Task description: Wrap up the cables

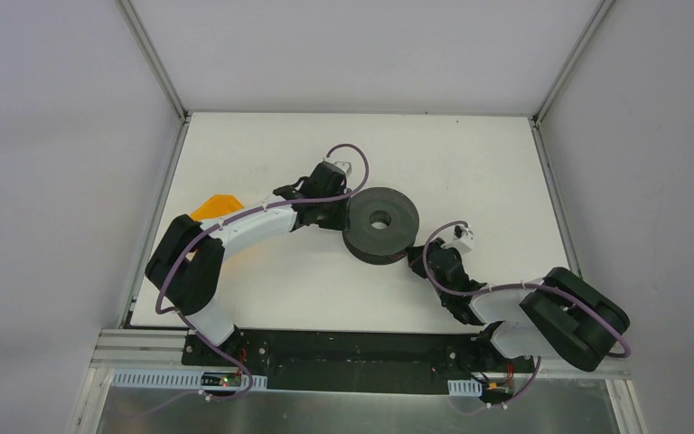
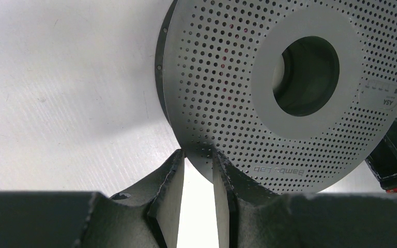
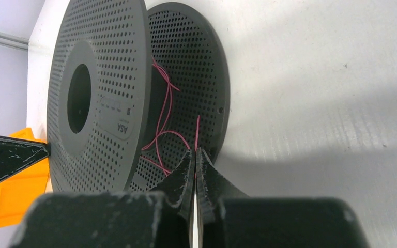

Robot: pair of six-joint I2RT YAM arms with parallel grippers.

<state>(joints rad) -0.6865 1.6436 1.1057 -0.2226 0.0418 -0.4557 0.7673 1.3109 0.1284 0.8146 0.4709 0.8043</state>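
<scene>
The dark grey two-flanged spool point(image 1: 379, 223) lies mid-table. It fills the left wrist view point(image 2: 269, 93) and shows in the right wrist view point(image 3: 103, 103). The thin reddish wire point(image 3: 160, 103) loops loosely between the flanges. My right gripper point(image 1: 413, 260) is at the spool's near right side, and its tips point(image 3: 195, 152) are shut on a strand of the wire. My left gripper point(image 1: 339, 212) is at the spool's left rim. Its tips point(image 2: 199, 155) stand a narrow gap apart with the flange edge between them. I cannot tell if they grip it.
An orange object point(image 1: 217, 206) lies on the table to the left behind my left arm, and also shows in the right wrist view point(image 3: 15, 196). White walls and metal rails point(image 1: 158, 72) border the table on three sides.
</scene>
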